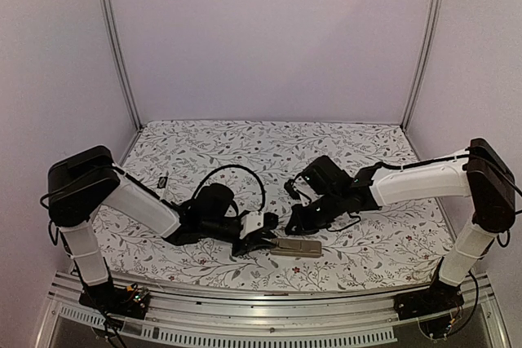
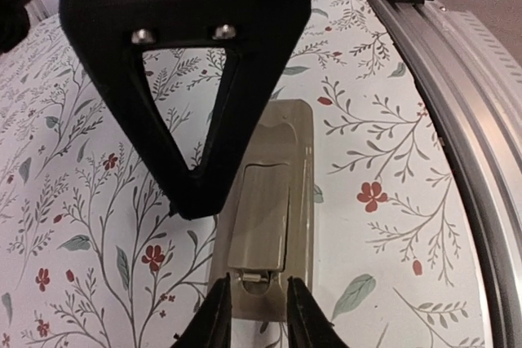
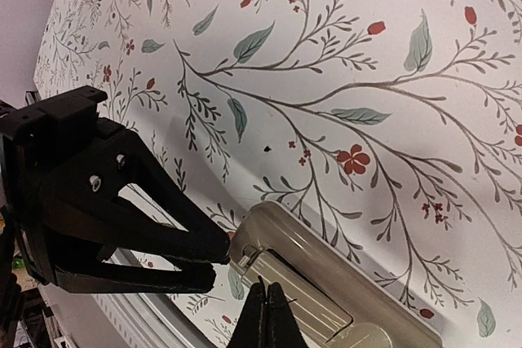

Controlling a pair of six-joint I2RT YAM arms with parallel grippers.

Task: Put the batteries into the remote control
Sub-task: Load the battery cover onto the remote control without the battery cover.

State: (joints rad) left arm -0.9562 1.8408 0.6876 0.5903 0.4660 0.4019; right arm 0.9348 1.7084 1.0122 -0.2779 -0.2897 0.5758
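Well behind the left claw (image 2: 258,287), a small dark item (image 1: 163,178) lies on the flowered table (image 2: 391,160), too small to identify. Left claw: fingers narrowly parted, tips over the nearest end of the remote (image 2: 285,140), flanking the latch (image 2: 254,279) of its back cover (image 2: 261,218); whether they pinch anything cannot be told. Remote: flat on the table, between the two claws. Right claw (image 3: 263,309): clenched, fingers pressed together, tips raised clear of the remote, just beyond the left claw's tips.
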